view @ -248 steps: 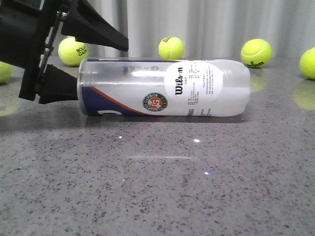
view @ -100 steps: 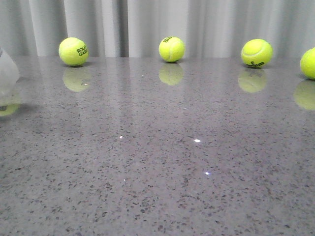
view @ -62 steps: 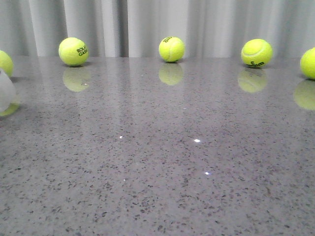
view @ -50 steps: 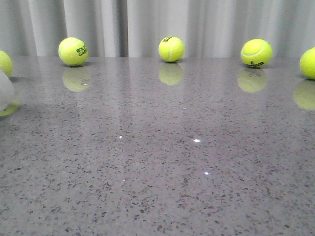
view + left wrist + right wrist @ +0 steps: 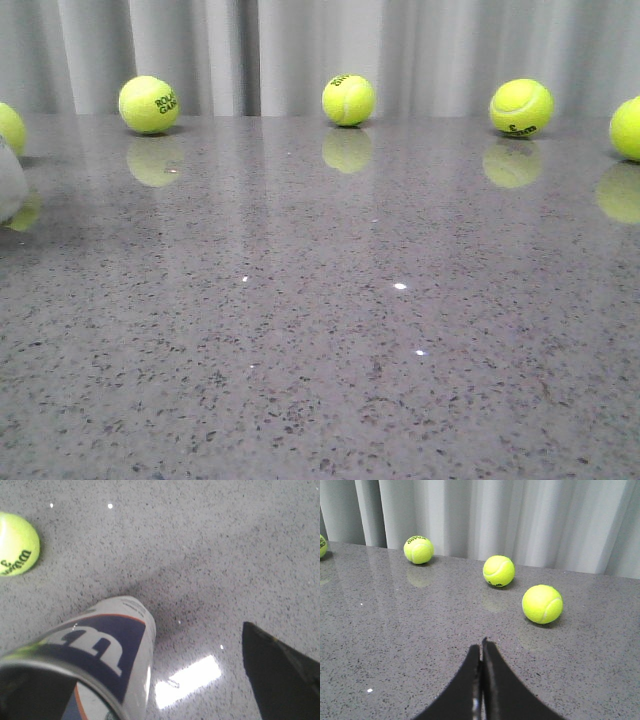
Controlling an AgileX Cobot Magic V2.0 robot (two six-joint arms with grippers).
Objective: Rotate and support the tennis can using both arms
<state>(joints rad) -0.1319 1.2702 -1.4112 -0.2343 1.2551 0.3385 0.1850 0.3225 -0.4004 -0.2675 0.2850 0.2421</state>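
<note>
The tennis can [image 5: 107, 647] fills the lower left of the left wrist view, showing its navy label with white letters, orange stripe and silver rim. Its far end rests on the table and it leans up toward the camera. In the front view only a white sliver of the can [image 5: 6, 185] shows at the far left edge. My left gripper [image 5: 165, 680] is open: one finger [image 5: 280, 680] stands well clear of the can, and the other shows dark at the can's near end. My right gripper [image 5: 482, 645] is shut and empty, over the table.
Several loose tennis balls line the table's back before a grey curtain: one [image 5: 148, 104], another [image 5: 348, 99], a third [image 5: 521, 107]. One ball [image 5: 15, 544] lies near the can. Four balls [image 5: 498, 570] [image 5: 542, 604] lie ahead of the right gripper.
The can and left gripper have left the middle of the front view, going left. Over the last second the can's white end has stayed nearly in place at the left edge.
</note>
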